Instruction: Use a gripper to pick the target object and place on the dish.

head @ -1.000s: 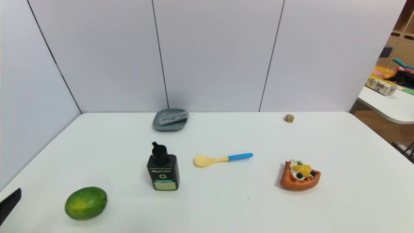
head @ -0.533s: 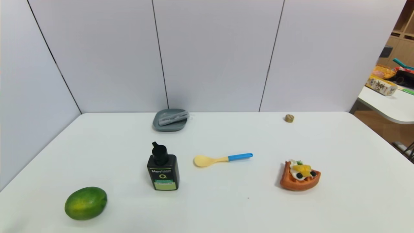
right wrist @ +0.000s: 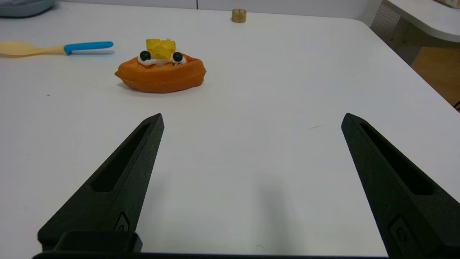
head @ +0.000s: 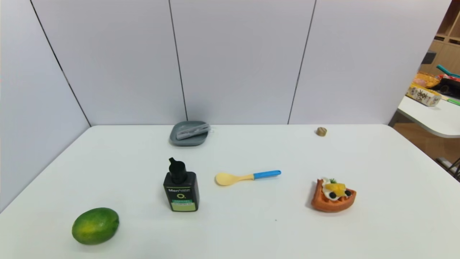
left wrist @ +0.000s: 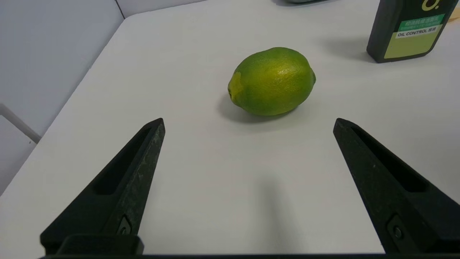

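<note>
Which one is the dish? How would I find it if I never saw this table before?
Look to the far edge of the white table, by the grey wall. The dish sits there, behind the black pump bottle. It is the only grey-blue square plate, and a clear plastic case lies on it.

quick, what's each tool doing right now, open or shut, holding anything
Left tool: open, holding nothing, above bare table just short of the lime.
Right tool: open, holding nothing, low over bare table.
</note>
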Motion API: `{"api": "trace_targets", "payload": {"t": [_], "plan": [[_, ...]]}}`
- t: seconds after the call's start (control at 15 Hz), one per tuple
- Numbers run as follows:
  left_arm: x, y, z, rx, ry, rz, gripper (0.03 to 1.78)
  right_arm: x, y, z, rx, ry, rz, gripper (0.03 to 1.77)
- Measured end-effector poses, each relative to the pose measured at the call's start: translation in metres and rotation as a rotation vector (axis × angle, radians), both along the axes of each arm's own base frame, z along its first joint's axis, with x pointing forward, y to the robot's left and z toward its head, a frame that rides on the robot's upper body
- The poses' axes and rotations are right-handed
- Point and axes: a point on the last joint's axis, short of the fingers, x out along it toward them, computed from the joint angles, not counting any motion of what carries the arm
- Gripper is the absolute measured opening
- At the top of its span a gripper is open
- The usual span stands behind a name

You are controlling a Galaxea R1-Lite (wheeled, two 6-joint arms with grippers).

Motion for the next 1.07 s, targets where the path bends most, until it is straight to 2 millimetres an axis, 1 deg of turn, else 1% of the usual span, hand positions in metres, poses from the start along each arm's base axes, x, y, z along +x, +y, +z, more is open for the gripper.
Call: {"api": "trace_targets", "payload": {"t": [0.6,1.07], "plan": [[-0.0007,0.0001,-0.0001,-0.083,-0.010,0.003,1.69,0.0000,0.0000,0.0000,0.000,0.000,0.000,1.71],[-0.0006,0.0002,-0.0001,-0.085,-0.010,0.007,1.69,0.0000,0.0000,0.0000,0.000,0.000,0.000,1.71]]}}
